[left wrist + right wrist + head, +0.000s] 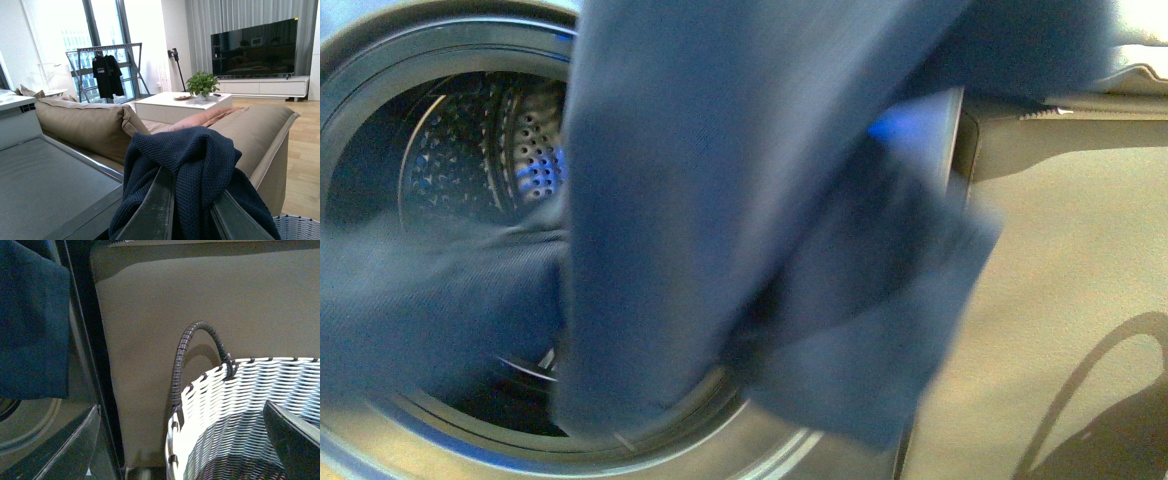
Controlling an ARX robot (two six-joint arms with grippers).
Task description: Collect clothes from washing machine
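Note:
Dark navy ribbed clothes (720, 200) hang blurred across the front view, in front of the washing machine's round porthole (380, 70) and its perforated steel drum (470, 150). In the left wrist view my left gripper (192, 200) is shut on a bunch of the navy clothes (185, 155), held up high with the fabric draped over both fingers. My right gripper (182, 440) is open and empty; its fingers (292, 440) are short of the grey-and-white woven basket (235, 405). A fold of navy cloth (30, 320) hangs beside the machine's front in that view.
A tan sofa (90, 125) stands right beside the machine; its side panel (1070, 280) fills the right of the front view. The basket's dark looped handle (185, 355) rises against it. The machine's grey top (40, 185), a coffee table, plant and television lie beyond.

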